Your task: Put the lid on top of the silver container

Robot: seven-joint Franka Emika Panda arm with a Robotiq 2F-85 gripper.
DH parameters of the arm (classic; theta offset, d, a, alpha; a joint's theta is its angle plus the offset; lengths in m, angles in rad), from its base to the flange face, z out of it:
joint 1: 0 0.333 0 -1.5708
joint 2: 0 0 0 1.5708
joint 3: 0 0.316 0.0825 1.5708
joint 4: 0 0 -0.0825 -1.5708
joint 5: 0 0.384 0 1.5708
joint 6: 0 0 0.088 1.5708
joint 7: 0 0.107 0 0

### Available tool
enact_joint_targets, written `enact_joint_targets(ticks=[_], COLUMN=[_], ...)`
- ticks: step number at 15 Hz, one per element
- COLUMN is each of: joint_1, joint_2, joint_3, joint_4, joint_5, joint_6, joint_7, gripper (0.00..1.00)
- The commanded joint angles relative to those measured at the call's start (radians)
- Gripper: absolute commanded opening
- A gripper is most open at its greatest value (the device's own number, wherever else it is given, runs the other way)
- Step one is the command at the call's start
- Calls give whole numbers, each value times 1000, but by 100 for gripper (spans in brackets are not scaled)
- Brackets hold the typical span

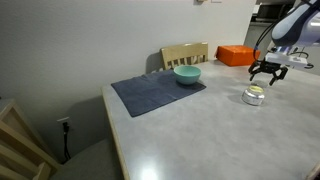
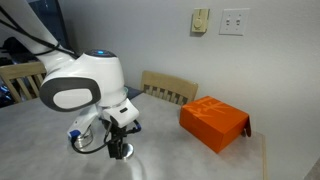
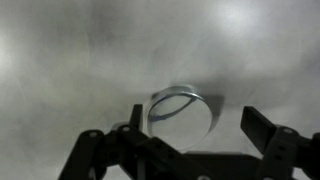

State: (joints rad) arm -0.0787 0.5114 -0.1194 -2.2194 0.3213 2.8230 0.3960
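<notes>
A small squat silver container (image 1: 254,97) stands on the grey table near its far right side. In the wrist view the flat, shiny round piece is the lid, lying on the table apart from the container. My gripper (image 1: 266,73) hangs just above and slightly behind the container, open, with nothing held. In the wrist view the gripper (image 3: 196,116) has its dark fingers (image 3: 262,128) spread on either side of the silver piece, apart from it. In an exterior view the arm hides most of the container (image 2: 78,139).
A teal bowl (image 1: 187,74) sits on the back edge of a dark grey mat (image 1: 155,93) at mid-table. An orange box (image 1: 236,55) lies at the back, close behind the gripper, also seen in the other exterior view (image 2: 214,123). A wooden chair (image 1: 185,53) stands behind the table.
</notes>
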Motion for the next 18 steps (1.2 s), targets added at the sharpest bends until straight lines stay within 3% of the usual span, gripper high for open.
enact_joint_targets(ticks=[1,8,18], joint_1=[-21,-66,-4], joint_2=[5,19,82], joint_3=[6,23,-14], joint_4=[3,25,119], joint_5=[15,27,-18], joint_6=[-16,-39,-142], joint_7=[-8,-31,26], gripper=[100,100,100])
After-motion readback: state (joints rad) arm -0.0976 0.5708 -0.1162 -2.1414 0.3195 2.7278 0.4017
